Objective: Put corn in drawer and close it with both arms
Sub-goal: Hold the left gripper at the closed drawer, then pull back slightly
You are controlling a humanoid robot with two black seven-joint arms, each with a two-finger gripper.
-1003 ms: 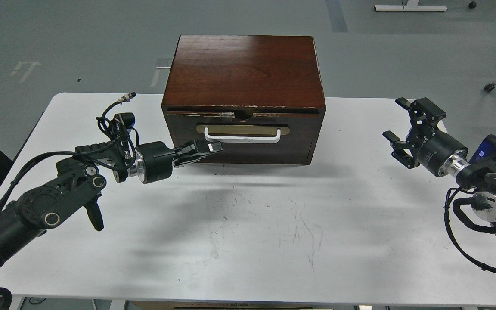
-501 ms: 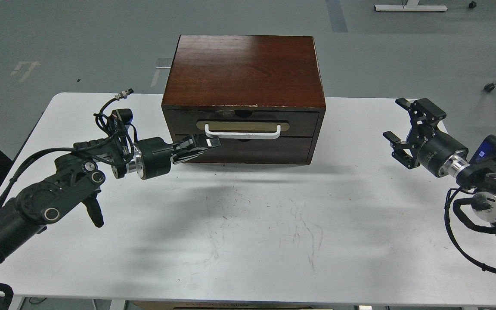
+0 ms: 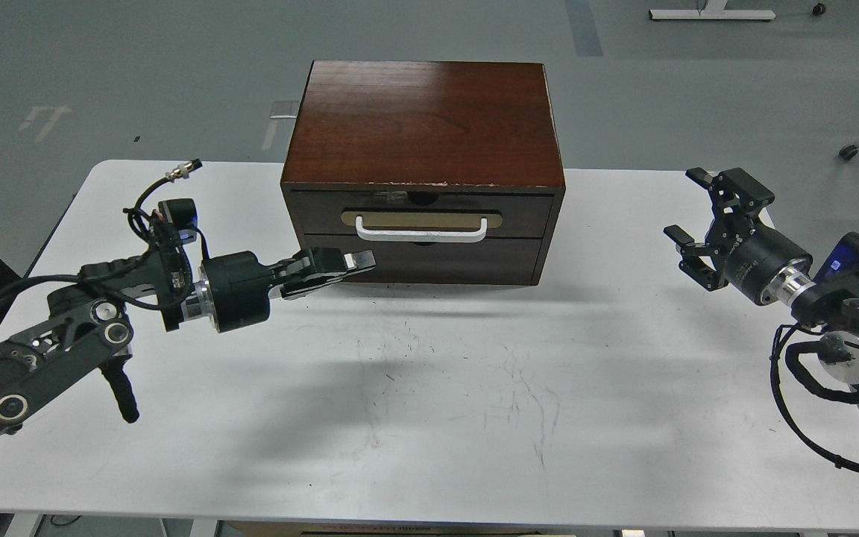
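drawer (image 3: 422,212): pushed in flush with wooden cabinet (image 3: 422,123), white handle (image 3: 422,230) forward | corn: not visible | left gripper (image 3: 359,262): fingers together, holding nothing, just below drawer's left corner | right gripper (image 3: 698,212): spread wide, well right | worktop (image 3: 437,418): white

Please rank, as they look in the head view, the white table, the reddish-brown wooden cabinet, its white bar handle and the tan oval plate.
1. White table
2. Reddish-brown wooden cabinet
3. Tan oval plate
4. White bar handle
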